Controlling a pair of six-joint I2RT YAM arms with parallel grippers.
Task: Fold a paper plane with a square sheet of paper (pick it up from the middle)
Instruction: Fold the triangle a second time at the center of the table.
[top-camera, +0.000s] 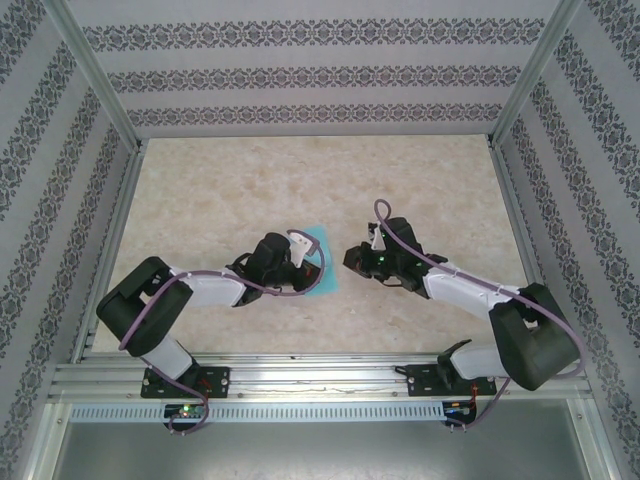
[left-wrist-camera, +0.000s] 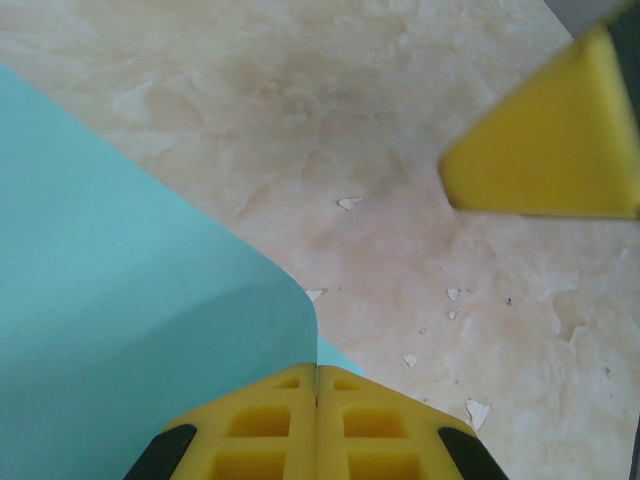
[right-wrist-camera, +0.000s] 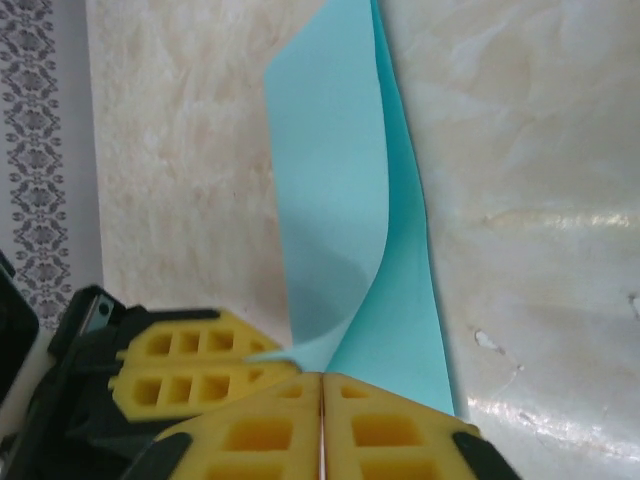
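Note:
The square sheet of paper (top-camera: 326, 276) is turquoise and lies mid-table between my two arms. My left gripper (top-camera: 306, 262) is shut on one edge of it. In the left wrist view that edge runs between the closed yellow jaws (left-wrist-camera: 317, 372), and the paper (left-wrist-camera: 120, 280) curls upward to the left. From the right wrist, the lifted flap (right-wrist-camera: 340, 180) bends over the flat layer toward the left gripper's fingers (right-wrist-camera: 190, 365). My right gripper (top-camera: 352, 258) is shut (right-wrist-camera: 322, 378) with nothing in it, just right of the sheet. One of its fingers (left-wrist-camera: 550, 140) hangs apart from the paper.
The beige marbled table (top-camera: 300, 170) is boxed in by patterned walls (top-camera: 40, 180) and metal frame posts (top-camera: 510, 110). An aluminium rail (top-camera: 320, 375) carries both arm bases at the near edge. Small white flecks (left-wrist-camera: 450, 300) dot the tabletop.

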